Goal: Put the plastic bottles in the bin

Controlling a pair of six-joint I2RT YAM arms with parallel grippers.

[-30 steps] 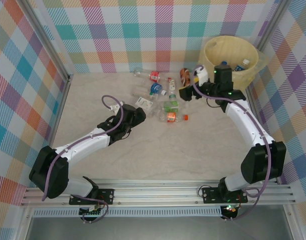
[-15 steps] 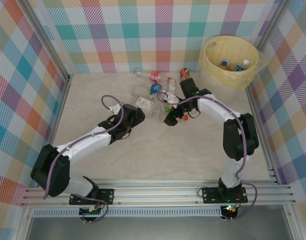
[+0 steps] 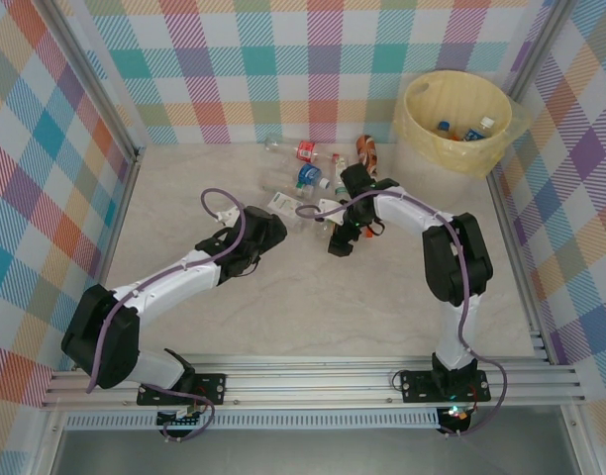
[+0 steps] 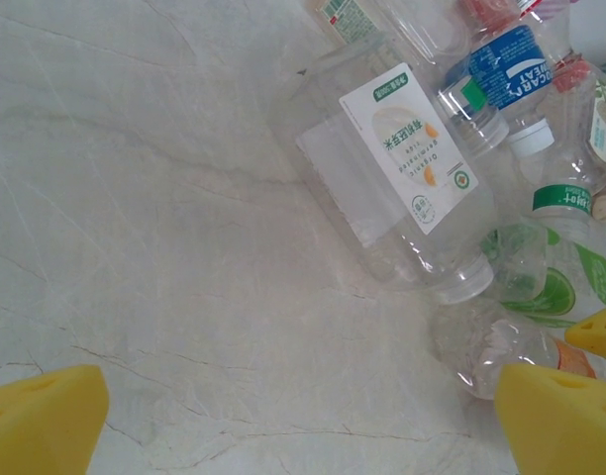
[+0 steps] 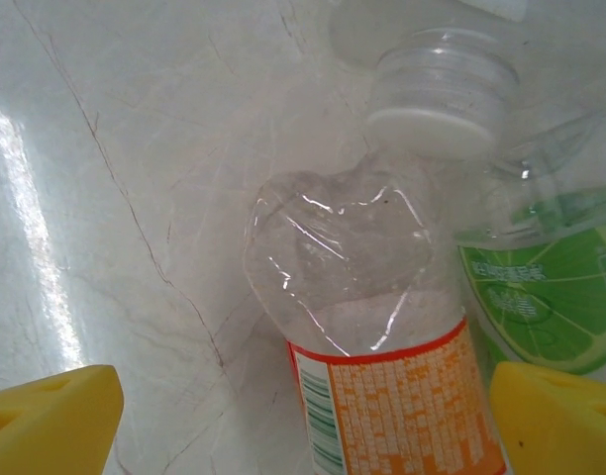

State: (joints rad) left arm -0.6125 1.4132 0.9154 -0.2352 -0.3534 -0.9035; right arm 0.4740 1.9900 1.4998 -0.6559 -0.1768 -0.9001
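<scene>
Several plastic bottles (image 3: 308,176) lie in a cluster at the back middle of the table. My right gripper (image 5: 308,426) is low over the table, open, with a crushed clear bottle with an orange label (image 5: 382,336) lying between its yellow fingers (image 5: 55,416), untouched by either. From above, the right gripper (image 3: 340,240) covers most of that bottle. The left gripper (image 4: 298,421) is open over bare table, just short of a clear bottle with a white label (image 4: 402,168); seen from above, the left gripper (image 3: 273,226) is left of the cluster. The bin (image 3: 412,114) stands at the back right.
A green-label bottle (image 5: 541,287) and a white-capped bottle (image 5: 432,109) lie right beside the orange-label one. A blue-label bottle (image 4: 506,64) lies farther back. Two bottles (image 3: 461,129) are inside the bin. Checked walls close the table on three sides.
The right arm swung from the bin leftwards and down to the bottle cluster, and its gripper now straddles the orange-label bottle. The left arm has stayed still.
</scene>
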